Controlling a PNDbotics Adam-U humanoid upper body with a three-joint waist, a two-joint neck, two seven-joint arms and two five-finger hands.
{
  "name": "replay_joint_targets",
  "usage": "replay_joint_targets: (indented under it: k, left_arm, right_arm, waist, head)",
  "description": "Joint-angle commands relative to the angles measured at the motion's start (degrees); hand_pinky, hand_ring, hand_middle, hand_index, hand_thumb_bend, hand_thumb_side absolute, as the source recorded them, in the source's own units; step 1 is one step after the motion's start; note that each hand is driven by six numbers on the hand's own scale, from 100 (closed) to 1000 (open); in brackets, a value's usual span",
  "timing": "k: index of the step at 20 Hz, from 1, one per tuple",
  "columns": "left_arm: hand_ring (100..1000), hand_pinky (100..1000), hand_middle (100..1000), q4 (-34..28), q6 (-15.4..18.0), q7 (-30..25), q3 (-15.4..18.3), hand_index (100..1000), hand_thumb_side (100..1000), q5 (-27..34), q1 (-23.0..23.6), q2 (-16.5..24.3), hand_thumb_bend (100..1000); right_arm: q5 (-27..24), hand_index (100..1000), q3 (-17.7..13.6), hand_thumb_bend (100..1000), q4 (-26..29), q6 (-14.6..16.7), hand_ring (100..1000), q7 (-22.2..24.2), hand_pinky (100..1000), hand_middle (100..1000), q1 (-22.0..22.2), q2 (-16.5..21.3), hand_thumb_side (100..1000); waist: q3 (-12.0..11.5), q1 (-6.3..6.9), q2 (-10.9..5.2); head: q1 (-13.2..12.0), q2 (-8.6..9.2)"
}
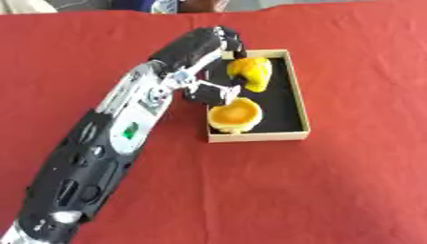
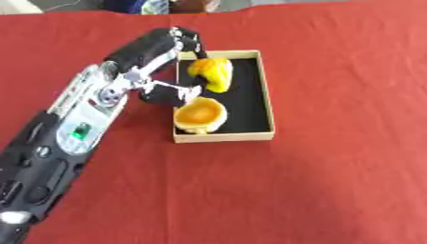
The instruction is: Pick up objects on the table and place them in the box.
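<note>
Table: covered by a red cloth that fills almost the whole view.

Box: shallow, rectangular, tan-walled with a black floor; set on the cloth right of centre, its long sides running away from the camera.

Yellow object: a lumpy, bright yellow piece, seen in the far half of the box. It is met by the left hand on its left side; whether it rests on the floor of the box or is lifted clear cannot be told.

Orange bowl: round, orange inside with a paler rim, placed in the near left corner of the box, touching or just beside the near wall.

Left hand: black with silver parts, brought in on a long arm from the lower left and held over the left wall of the box. Its fingers are curled against the yellow object, and the thumb is seen lower down, just above the bowl.

Right hand: shown in neither view.
</note>
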State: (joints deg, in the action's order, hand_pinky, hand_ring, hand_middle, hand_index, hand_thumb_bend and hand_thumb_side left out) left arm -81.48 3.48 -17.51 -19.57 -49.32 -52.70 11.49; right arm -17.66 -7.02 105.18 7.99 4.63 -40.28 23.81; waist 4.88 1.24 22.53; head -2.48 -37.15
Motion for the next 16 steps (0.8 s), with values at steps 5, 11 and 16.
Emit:
replay_joint_targets:
  k: [5, 11, 16]
  left_arm:
    - [870, 863, 747, 3.07, 2.96, 0.11, -0.63, 917, 206, -3.07, -0.48, -1.55, 107]
    - [1000, 955, 857, 3.45, 4.36, -0.08, -0.18, 1000, 501, -7.52, -0.47, -1.56, 457]
    - [1000, 956, 862, 2.92, 4.50, 1.03, 0.15, 1000, 551, -9.60, -0.50, -1.44, 487]
  right_arm:
    - [-0.07, 864, -0.44, 100, 0.95, -0.12, 965, 0.21, 962, 797, -0.64, 0.53, 721]
    - [-0.14, 863, -0.42, 100, 0.85, -0.17, 965, 0.38, 962, 797, -0.51, 0.52, 721]
    - [-0.18, 863, -0.38, 100, 0.83, -0.19, 964, 0.38, 961, 798, -0.43, 0.50, 720]
  waist:
    - [0.20, -0.28, -1.01]
    - [0.17, -0.26, -1.13]
    - [0.08, -0.21, -1.44]
  head:
    - [-0.22, 0.81]
    - [-0.08, 0.89]
    - [-0.02, 0.85]
